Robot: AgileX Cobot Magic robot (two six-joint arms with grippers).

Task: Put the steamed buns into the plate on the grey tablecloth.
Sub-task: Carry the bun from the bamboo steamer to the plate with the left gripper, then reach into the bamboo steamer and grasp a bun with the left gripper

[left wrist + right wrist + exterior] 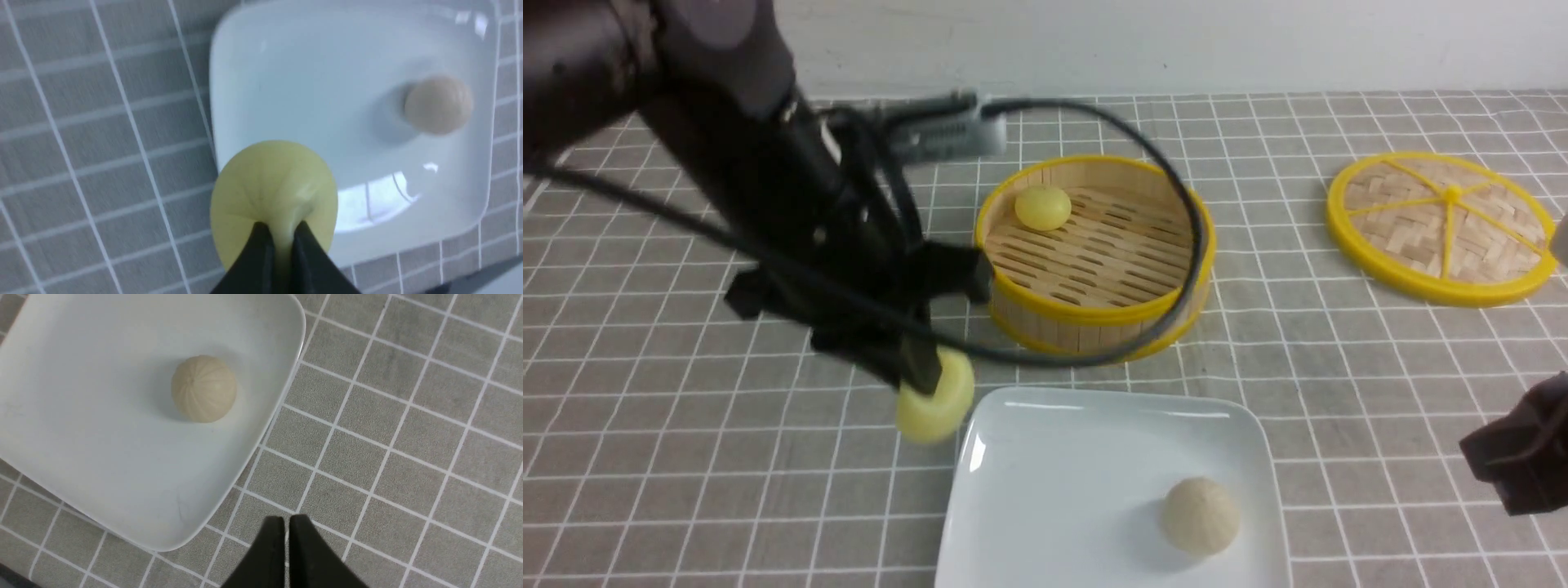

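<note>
Hanging in the clenched jaws of the left gripper [921,371], a pale yellow bun [941,404] hovers at the corner of the plate [1094,457], over the grey tablecloth [686,490], likely bound for a spot near the beige bun [1201,514]. The right gripper [287,522] idles, jaws pressed together, empty.

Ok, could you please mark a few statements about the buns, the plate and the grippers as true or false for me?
1. The beige bun lies on the plate. True.
2. The left gripper is empty. False: it is shut on a yellow bun, by the plate's edge.
3. The other yellow bun sits in the steamer. True.
4. The lid covers the steamer. False: it lies on the cloth, apart from the steamer.
5. The right gripper holds a bun. False: its jaws are shut on nothing.
</note>
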